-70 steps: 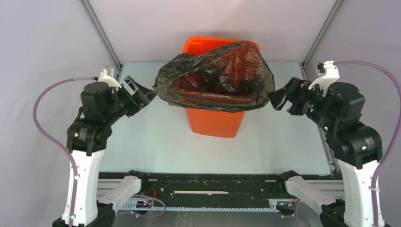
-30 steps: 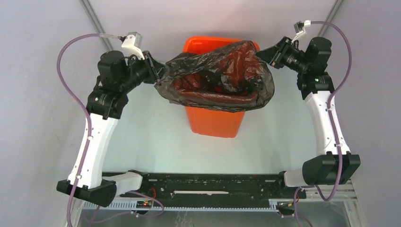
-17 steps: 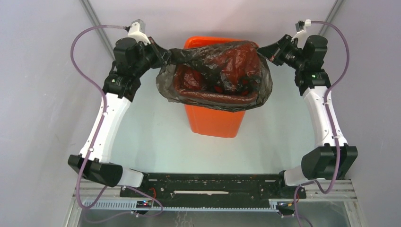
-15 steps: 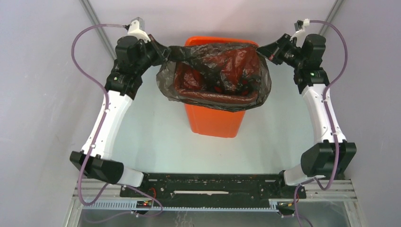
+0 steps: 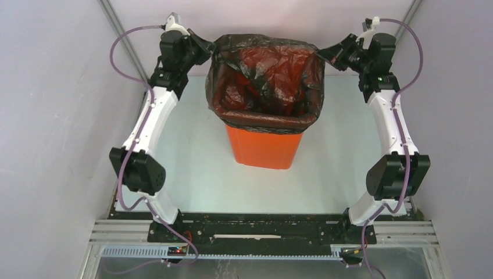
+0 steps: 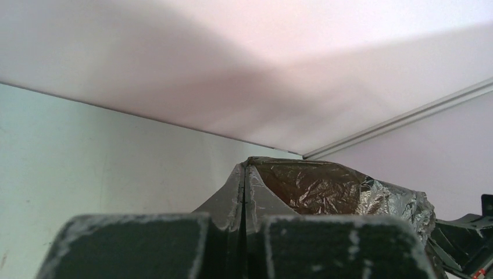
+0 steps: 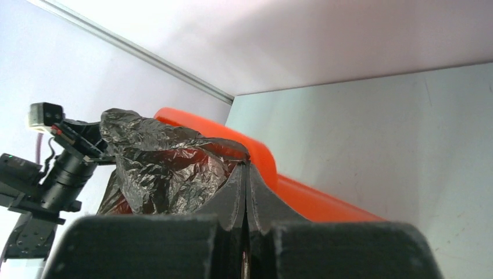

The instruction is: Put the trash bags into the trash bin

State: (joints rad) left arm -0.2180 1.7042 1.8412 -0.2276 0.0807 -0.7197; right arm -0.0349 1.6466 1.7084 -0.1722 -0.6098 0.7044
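Observation:
The black glossy trash bag (image 5: 264, 75) hangs open over the mouth of the orange trash bin (image 5: 264, 148), its film draped over the near rim. My left gripper (image 5: 210, 52) is shut on the bag's far left edge. My right gripper (image 5: 321, 53) is shut on its far right edge. Between them the far edge is stretched taut. The left wrist view has the closed fingertips (image 6: 245, 174) pinching the wrinkled film (image 6: 343, 189). In the right wrist view the shut fingertips (image 7: 246, 174) grip the film (image 7: 165, 168) beside the orange rim (image 7: 261, 154).
The bin stands at the middle back of the pale green table (image 5: 192, 174). Grey walls (image 5: 52, 116) enclose both sides and the back. Both arms reach far toward the back wall. A black rail (image 5: 261, 226) runs along the near edge.
Both grippers have closed on the bag's edges and carried them back. The bag's mouth is now spread wide over the bin instead of slumped forward.

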